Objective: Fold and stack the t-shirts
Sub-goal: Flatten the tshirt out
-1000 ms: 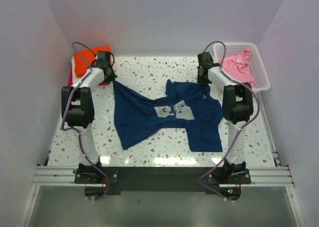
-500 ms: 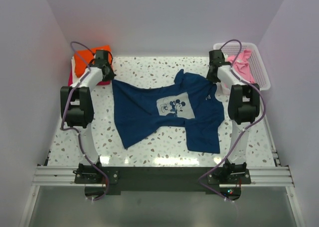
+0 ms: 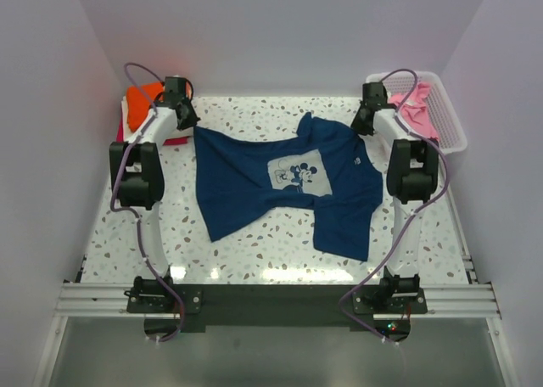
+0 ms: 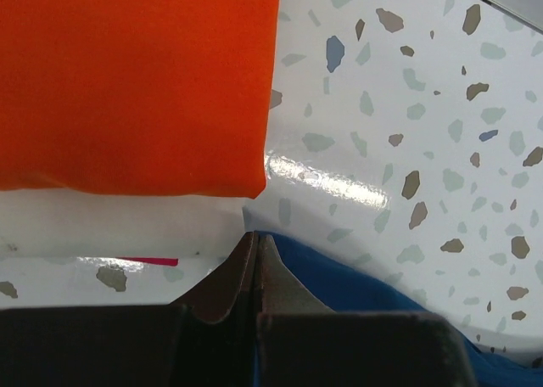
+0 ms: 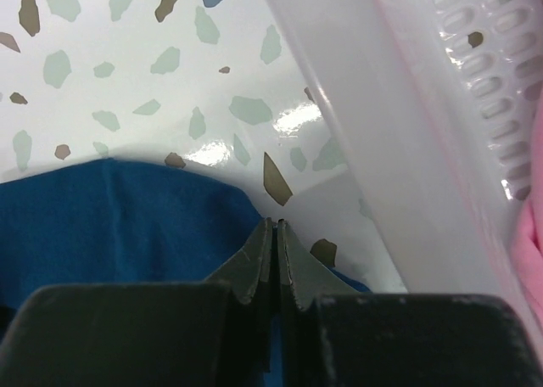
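You are at the spreading-out step: the navy t-shirt (image 3: 242,179) lies across the middle of the table (image 3: 254,255) in the overhead view, print side up, stretched between the two arms along its far edge. The left jaws, at the upper left of that view, are pressed together with a bit of the shirt's blue edge pinched in them; the left wrist view shows the cloth running off to the lower right from the closed tips, just beside the folded orange t-shirt (image 4: 127,81) that fills its upper left. The right jaws, at the upper right, are likewise closed on blue cloth, right next to the wall of the white basket (image 5: 365,107), which holds a pink t-shirt (image 3: 414,109). The shirt is not yet flat: a fold stands up at its top middle, and the lower part lies skewed and rumpled toward the bottom of the frame. As I read it, no fold has been started on this shirt. The next move calls for you to set the held edge down taut, without drifting into the orange shirt or the basket, then let go with the right jaws and take hold of the bunched part at the far edge before making the first fold.
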{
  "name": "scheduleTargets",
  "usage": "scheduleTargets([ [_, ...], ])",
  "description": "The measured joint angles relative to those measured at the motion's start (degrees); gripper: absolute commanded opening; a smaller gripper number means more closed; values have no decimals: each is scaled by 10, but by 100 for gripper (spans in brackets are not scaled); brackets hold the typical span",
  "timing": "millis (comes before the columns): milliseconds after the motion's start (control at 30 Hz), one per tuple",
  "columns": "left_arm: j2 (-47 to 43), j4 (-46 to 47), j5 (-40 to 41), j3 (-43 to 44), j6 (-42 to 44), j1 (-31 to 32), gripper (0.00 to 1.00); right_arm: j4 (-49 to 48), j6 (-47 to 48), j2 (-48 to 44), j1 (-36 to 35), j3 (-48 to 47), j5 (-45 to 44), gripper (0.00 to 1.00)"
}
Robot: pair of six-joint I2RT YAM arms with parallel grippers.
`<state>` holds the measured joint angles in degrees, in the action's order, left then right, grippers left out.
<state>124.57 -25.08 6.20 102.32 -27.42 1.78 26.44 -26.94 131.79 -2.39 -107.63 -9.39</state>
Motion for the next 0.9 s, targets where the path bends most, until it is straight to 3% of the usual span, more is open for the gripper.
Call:
scheduleTargets([
  [133, 14, -4, 0, 10, 2, 0, 0, -9, -6, 6, 0, -2, 9, 3],
  [267, 16, -9, -1, 23, 5, -3, 0, -15, -14, 6, 3, -5, 15, 34],
  [300, 16, -7, -3, 25, 5, -3, 0, -18, -12, 6, 3, -5, 20, 50],
  [400, 16, -5, -10, 26, 4, -4, 0, -43, 0, 6, -2, -5, 39, 66],
  [567, 16, 3, -17, 22, 4, -4, 0, -54, 51, 7, -21, -10, 47, 68],
  [900, 17, 13, -30, 1, 0, -5, 0, -31, 170, 71, -118, -115, 36, 68],
])
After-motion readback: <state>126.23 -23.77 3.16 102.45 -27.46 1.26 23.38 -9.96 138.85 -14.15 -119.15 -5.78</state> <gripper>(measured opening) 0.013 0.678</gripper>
